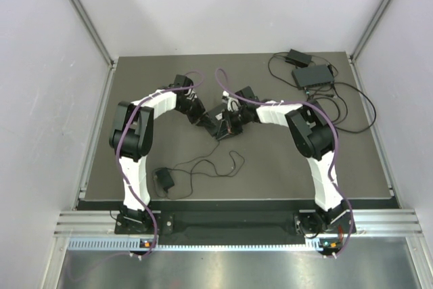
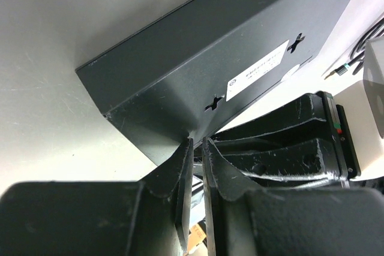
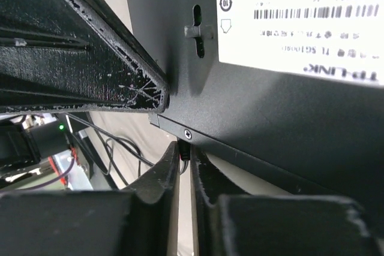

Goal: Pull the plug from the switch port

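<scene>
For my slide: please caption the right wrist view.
Right end effector at the edge of a dark grey metal switch with white barcode label.

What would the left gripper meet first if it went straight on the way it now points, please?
The switch: the near corner of its dark casing lies directly ahead of the left gripper, whose nearly closed fingertips seem to touch it.

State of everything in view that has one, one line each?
Held switch: between both grippers, underside label facing the wrist cameras.
Left gripper: nearly shut at the switch's edge.
Right gripper: nearly shut; what it pinches is unclear.
Far black box: flat on table.
Near adapter: lying on table.
</scene>
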`<move>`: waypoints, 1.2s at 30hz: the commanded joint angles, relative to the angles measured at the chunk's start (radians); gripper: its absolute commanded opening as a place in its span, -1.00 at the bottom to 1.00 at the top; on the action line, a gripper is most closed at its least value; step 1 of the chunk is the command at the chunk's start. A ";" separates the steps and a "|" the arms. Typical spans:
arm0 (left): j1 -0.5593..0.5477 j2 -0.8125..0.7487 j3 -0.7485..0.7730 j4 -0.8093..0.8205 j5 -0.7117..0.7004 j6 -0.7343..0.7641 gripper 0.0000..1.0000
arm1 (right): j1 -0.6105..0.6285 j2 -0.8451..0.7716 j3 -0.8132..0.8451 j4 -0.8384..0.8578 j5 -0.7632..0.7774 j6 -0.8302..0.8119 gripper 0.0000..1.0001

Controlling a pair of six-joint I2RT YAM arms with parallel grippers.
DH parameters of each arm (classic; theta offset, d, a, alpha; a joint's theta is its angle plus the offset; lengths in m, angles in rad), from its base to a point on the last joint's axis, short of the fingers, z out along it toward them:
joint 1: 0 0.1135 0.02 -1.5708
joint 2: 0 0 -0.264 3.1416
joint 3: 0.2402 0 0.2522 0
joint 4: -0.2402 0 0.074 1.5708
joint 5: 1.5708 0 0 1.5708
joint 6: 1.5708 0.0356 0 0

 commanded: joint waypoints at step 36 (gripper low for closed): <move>0.015 0.105 -0.016 -0.062 -0.127 0.017 -0.74 | -0.071 0.031 -0.434 0.767 -0.382 0.610 -1.00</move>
